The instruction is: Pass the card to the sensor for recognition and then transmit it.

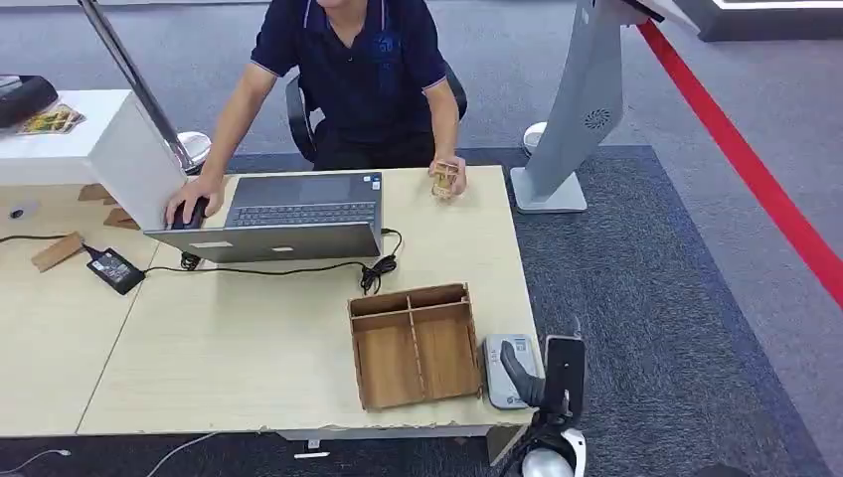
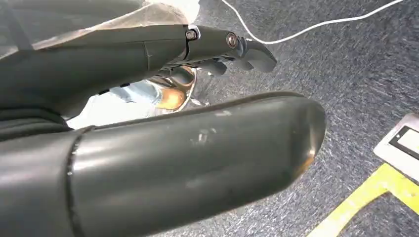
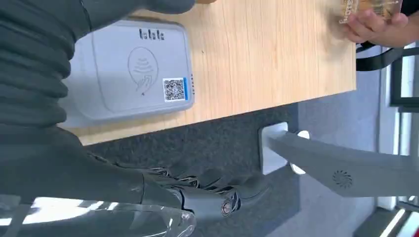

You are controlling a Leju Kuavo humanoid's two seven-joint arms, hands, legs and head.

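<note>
Bare-compartmented wooden tray [image 1: 416, 345] beside sensor [image 1: 502, 370]

The card reader [image 1: 502, 370] lies on the table [image 1: 249, 348] just left of the right hand [image 1: 542, 383]; the wooden tray [image 1: 415, 343] sits further left, the person's hand [image 1: 447, 179] far ahead.

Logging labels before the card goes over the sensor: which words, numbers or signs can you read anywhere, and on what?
Card reader: a short word printed along one edge, too blurred to read.
Same reader: contactless wave-and-hand sign, plus a QR code; no readable text.
Card in the person's hand: pale lettering, too blurred to read.
Laptop: stickers too small to read.
</note>
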